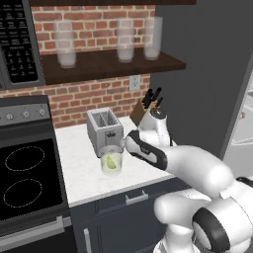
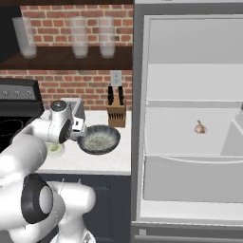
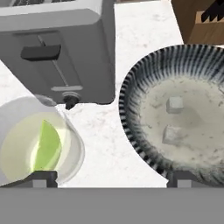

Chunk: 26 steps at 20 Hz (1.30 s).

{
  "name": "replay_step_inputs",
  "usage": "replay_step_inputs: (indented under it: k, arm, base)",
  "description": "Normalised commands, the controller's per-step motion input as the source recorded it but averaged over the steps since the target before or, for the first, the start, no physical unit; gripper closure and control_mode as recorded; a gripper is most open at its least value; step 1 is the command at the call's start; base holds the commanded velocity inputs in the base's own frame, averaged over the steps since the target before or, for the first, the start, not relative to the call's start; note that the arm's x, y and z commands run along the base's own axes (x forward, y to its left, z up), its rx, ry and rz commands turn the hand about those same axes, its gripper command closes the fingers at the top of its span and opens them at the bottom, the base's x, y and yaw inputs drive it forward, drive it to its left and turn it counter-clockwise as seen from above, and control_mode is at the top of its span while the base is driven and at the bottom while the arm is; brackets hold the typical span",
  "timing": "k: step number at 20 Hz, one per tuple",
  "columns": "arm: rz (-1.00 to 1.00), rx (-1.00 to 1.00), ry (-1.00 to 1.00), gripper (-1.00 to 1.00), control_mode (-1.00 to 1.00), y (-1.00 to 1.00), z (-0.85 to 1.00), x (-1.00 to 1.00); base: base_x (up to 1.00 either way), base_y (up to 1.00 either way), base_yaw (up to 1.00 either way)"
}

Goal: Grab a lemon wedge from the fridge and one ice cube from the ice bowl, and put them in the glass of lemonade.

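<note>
The glass of lemonade (image 3: pixel 37 146) stands on the white counter in front of the toaster, and a lime-green lemon wedge (image 3: pixel 46 146) sits inside it in the liquid. The same glass of lemonade (image 1: pixel 111 162) shows beside my forearm. To its right lies the dark ribbed ice bowl (image 3: pixel 175 118) with two ice cubes, one ice cube (image 3: pixel 175 104) farther and another ice cube (image 3: pixel 170 134) nearer. My gripper (image 3: pixel 113 180) hangs open and empty above the counter, one fingertip by the glass, the other by the bowl's rim. The fridge (image 2: pixel 138 118) stands open at the right.
A silver toaster (image 3: pixel 57 48) stands just behind the glass. A wooden knife block (image 2: pixel 116 114) is against the brick wall behind the ice bowl (image 2: pixel 98 140). A small garlic-like bulb (image 2: pixel 200 127) lies on a fridge shelf. The stove (image 1: pixel 24 183) borders the counter on the left.
</note>
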Motion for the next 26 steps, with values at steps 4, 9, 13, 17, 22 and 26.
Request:
replay_step_inputs:
  k: [4, 9, 13, 17, 22, 26]
  arm:
    - [-0.01, -0.2, 0.27, -1.0, -1.0, -0.51, 0.65, 0.84]
    - [-0.11, -0.23, 0.33, -1.0, -1.0, -0.07, -0.21, 0.45]
    - [-0.04, 0.0, 0.06, -1.0, -1.0, -0.22, -0.72, 0.0]
    - [-0.02, 0.0, 0.0, -1.0, -1.0, -0.27, -0.34, 0.0]
    - [0.0, 0.0, 0.0, -1.0, -1.0, -0.11, -0.13, 0.0]
    - [0.0, 0.0, 0.0, -1.0, -1.0, -0.18, -0.03, 0.0]
  base:
    - [0.0, 0.0, 0.0]
    - [0.0, 0.0, 0.0]
    - [0.0, 0.0, 0.0]
    - [0.0, 0.0, 0.0]
    - [0.0, 0.0, 0.0]
    - [0.0, 0.0, 0.0]
